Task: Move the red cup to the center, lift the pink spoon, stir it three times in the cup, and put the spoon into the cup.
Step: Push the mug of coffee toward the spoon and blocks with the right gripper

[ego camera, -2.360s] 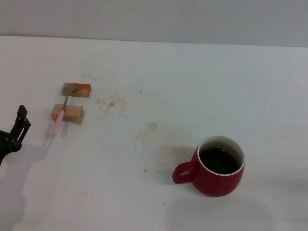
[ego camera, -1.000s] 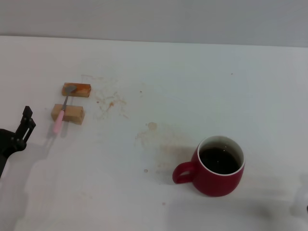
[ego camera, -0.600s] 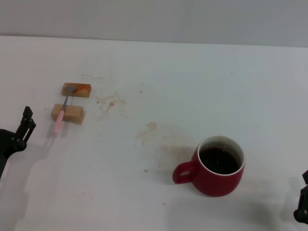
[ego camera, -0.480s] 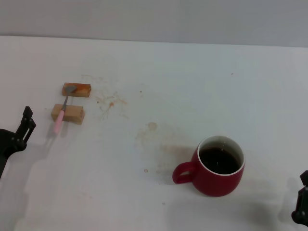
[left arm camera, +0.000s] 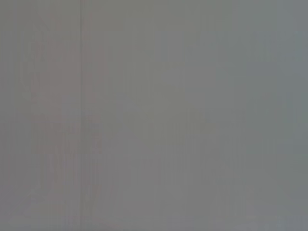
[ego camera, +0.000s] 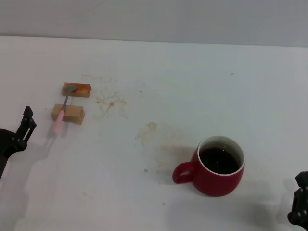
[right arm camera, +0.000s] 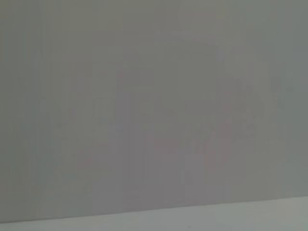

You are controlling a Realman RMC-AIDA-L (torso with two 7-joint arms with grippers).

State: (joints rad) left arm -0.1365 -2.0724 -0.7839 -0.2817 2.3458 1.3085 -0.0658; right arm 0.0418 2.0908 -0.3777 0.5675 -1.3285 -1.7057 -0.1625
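Observation:
The red cup (ego camera: 215, 166), a dark-red mug with a white inner rim and dark liquid, stands on the white table at the front right, its handle pointing left. The pink spoon (ego camera: 61, 113) lies across two tan blocks at the left, bowl on the far block. My left gripper (ego camera: 24, 126) is at the left edge, just left of the spoon handle. My right gripper (ego camera: 299, 206) shows at the front right corner, right of the cup. Both wrist views show a blank grey surface, the right one also a white strip along the bottom.
Two tan rectangular blocks (ego camera: 76, 89) (ego camera: 68, 114) hold the spoon up off the table (ego camera: 192, 86). Brown stains (ego camera: 152, 126) mark the middle of the table.
My right gripper has come into view at the front right corner. My left gripper has shifted slightly toward the spoon. Cup and spoon have not moved.

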